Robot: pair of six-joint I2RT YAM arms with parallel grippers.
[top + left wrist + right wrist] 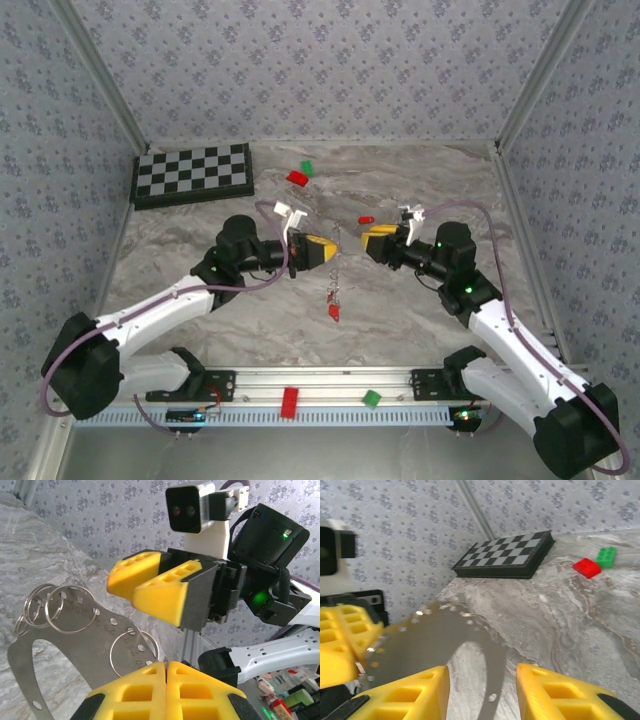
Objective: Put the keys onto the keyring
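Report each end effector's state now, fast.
Left end effector: closed, pinching the keyring.
Right end effector: open, fingers either side of the keyring, not gripping it.

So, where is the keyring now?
Top view: the keyring hangs at the centre from the shut left claw, with the open right claw just to its right.

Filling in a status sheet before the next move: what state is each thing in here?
left gripper, shut on the keyring.
right gripper, open, fingers apart.
keyring, held in the air, chain hanging down.
hanging key, at the chain's lower end, apparently threaded on.
loose key, lying flat on the table.
chessboard, closed, lying flat.
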